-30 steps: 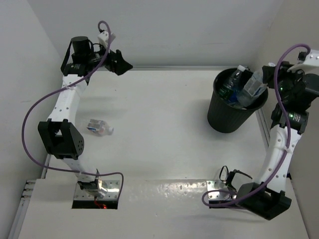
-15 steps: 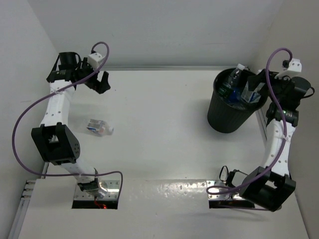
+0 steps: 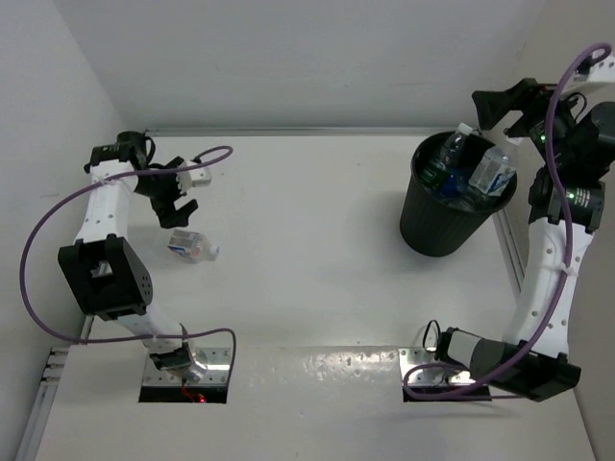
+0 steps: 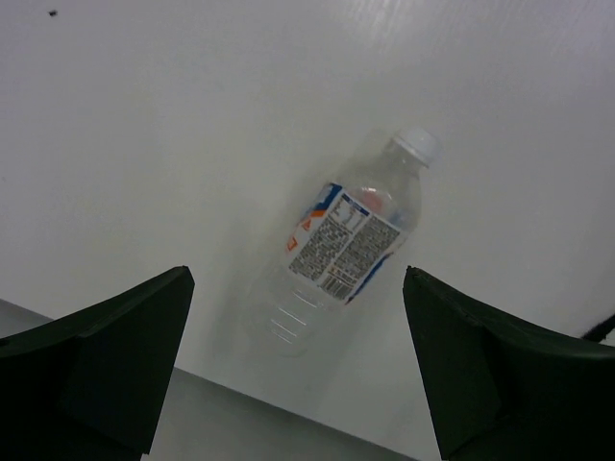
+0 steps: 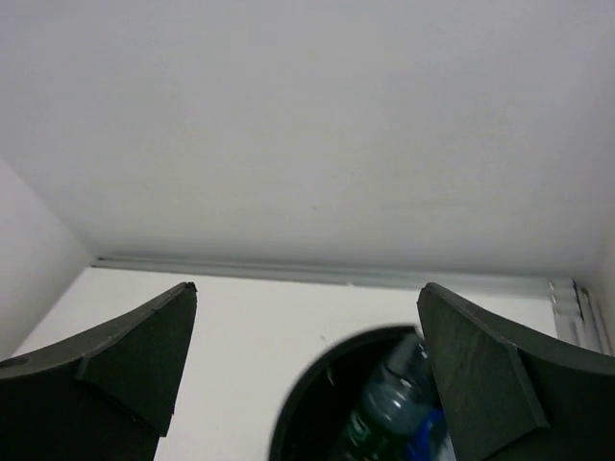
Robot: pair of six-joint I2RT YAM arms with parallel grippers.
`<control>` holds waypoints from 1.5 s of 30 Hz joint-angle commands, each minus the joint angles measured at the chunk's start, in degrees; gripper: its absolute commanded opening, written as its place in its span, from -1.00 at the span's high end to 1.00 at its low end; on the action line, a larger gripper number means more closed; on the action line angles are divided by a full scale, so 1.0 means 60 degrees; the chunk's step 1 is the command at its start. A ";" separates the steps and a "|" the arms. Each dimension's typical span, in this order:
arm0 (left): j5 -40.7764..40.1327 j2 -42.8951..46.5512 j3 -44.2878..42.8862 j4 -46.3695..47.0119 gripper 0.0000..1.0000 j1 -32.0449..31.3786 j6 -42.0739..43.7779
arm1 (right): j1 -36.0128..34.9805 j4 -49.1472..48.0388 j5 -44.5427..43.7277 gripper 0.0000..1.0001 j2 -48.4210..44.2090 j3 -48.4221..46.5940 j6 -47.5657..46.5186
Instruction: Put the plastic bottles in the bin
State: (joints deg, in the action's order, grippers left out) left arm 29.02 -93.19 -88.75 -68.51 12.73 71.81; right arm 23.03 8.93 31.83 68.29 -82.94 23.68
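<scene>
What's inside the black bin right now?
At least two clear plastic bottles poke above the rim of the bin, one blue-labelled, one green-labelled. Anything deeper, including the bin's floor, is hidden beneath them.

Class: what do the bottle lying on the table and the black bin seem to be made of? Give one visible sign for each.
Bottle: clear thin plastic, probably; the table shows through it and its lower body is ribbed. Bin: black plastic, likely; matt wall with fine vertical ribs.
</scene>
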 commanded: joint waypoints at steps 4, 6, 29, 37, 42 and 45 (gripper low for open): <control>-0.0908 0.0326 0.0318 -0.0959 -0.96 0.0280 0.2517 | -0.0395 -0.0389 0.0378 -0.91 -0.0219 -0.1163 0.0813; -0.1392 0.0589 0.1019 -0.0814 -0.96 0.0280 0.2956 | -0.0468 -0.0346 0.0378 -0.91 -0.0322 -0.1076 0.0785; -0.2346 -0.0420 0.4494 0.4668 -0.98 0.0544 0.5712 | -0.1274 0.0987 0.0510 -0.91 -0.0176 -0.0957 0.0463; -0.2228 -0.1035 0.4391 0.4037 -0.87 0.0238 0.5099 | -0.1494 0.1090 0.0554 -0.88 -0.0074 -0.0884 0.0404; -0.0884 -0.1036 0.2930 0.3160 -0.27 -0.0085 0.3098 | -0.2005 0.1046 0.0583 -0.83 0.0000 -0.0782 0.0228; 0.0697 -0.1123 0.0823 0.2195 0.22 -0.0420 0.1631 | -0.2385 0.0813 0.0598 -0.81 0.0029 -0.0606 0.0257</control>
State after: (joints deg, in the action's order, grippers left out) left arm 21.52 -101.21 -74.35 -50.41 11.90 91.61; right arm 10.72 16.36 34.72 68.18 -86.70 25.78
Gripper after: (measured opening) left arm 0.672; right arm 0.907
